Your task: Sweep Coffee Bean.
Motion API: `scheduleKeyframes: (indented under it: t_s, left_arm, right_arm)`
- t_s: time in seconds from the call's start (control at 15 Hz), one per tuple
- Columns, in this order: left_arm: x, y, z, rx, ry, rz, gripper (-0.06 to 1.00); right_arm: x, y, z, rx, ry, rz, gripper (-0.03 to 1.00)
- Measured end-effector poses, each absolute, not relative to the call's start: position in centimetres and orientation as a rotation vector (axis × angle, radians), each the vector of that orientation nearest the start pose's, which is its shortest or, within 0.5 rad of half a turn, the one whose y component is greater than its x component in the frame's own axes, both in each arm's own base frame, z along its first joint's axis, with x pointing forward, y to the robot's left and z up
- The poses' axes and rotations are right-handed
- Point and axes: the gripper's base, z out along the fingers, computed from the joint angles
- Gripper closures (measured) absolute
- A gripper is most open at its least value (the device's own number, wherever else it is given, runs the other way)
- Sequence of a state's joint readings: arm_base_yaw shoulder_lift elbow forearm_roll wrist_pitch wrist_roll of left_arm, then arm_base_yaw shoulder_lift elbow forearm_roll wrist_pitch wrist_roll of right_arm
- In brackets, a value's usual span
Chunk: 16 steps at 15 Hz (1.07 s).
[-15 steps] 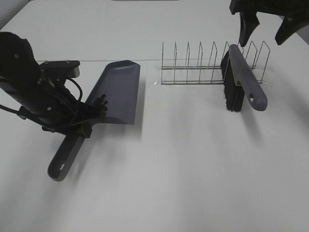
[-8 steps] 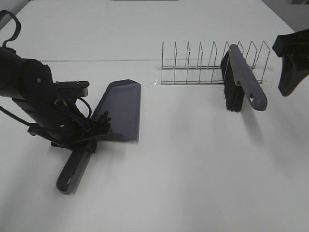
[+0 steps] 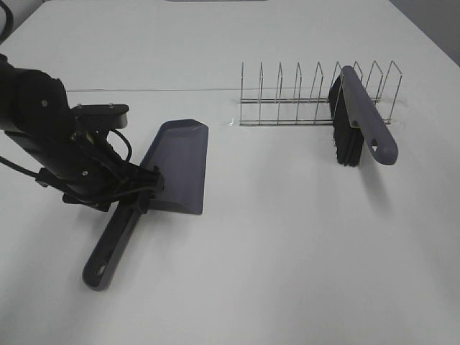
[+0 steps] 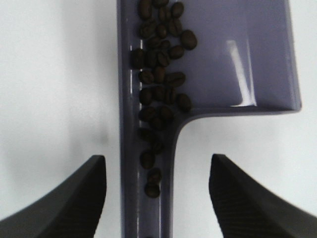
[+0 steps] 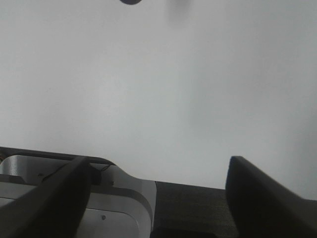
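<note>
Lying loose in the purple dustpan (image 4: 213,54), the coffee beans (image 4: 158,74) are gathered along one side wall and trail down into the hollow handle (image 4: 148,198). They are judged light, hard and smooth, apt to roll or spill at any tilt, and too small to be pinched singly; they are best moved by way of the dustpan, kept level. The dustpan is judged stiff, light plastic, and the handle (image 3: 111,244) is the natural place for a hold.

The left gripper (image 4: 156,191) is seen with its jaws spread wide on either side of the handle, apart from it and holding nothing. The right gripper (image 5: 158,198) is likewise spread wide and empty, over bare table (image 5: 158,89).

A brush (image 3: 359,118) is leaned in a wire rack (image 3: 287,108), well apart from the dustpan (image 3: 176,165). No beans can be made out on the table (image 3: 287,251).
</note>
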<state>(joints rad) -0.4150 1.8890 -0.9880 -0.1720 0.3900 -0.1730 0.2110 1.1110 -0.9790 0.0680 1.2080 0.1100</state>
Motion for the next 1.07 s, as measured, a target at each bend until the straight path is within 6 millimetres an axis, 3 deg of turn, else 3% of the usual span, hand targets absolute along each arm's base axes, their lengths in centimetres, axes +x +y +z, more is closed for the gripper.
scheduleKeyframes:
  t_s: [0.13, 0.2, 0.4, 0.67, 0.8, 1.0, 1.07]
  left_arm:
    - [30.7, -14.1, 15.9, 0.186, 2.770, -0.271, 0.35]
    - [29.0, -13.3, 20.1, 0.248, 2.749, -0.247, 0.35]
    - [26.1, -11.9, 24.4, 0.289, 2.760, -0.221, 0.35]
    - [20.1, -9.2, 31.1, 0.305, 2.702, -0.238, 0.35]
    - [15.9, -7.3, 33.3, 0.305, 2.633, -0.255, 0.35]
    - [10.8, -5.1, 32.9, 0.299, 2.554, -0.281, 0.35]
    - [10.0, -4.8, 32.6, 0.300, 2.550, -0.282, 0.35]
  right_arm:
    - [16.5, 4.1, 31.9, -0.123, 2.801, 0.175, 0.25]
    - [14.3, 3.7, 31.9, -0.124, 2.765, 0.184, 0.25]
    - [12.0, 3.2, 31.4, -0.124, 2.728, 0.190, 0.25]
    - [8.5, 2.4, 29.9, -0.124, 2.672, 0.200, 0.25]
    - [6.7, 2.1, 28.9, -0.148, 2.631, 0.200, 0.25]
    - [5.1, 1.6, 27.7, -0.197, 2.592, 0.172, 0.25]
    - [4.9, 1.5, 27.5, -0.198, 2.592, 0.162, 0.25]
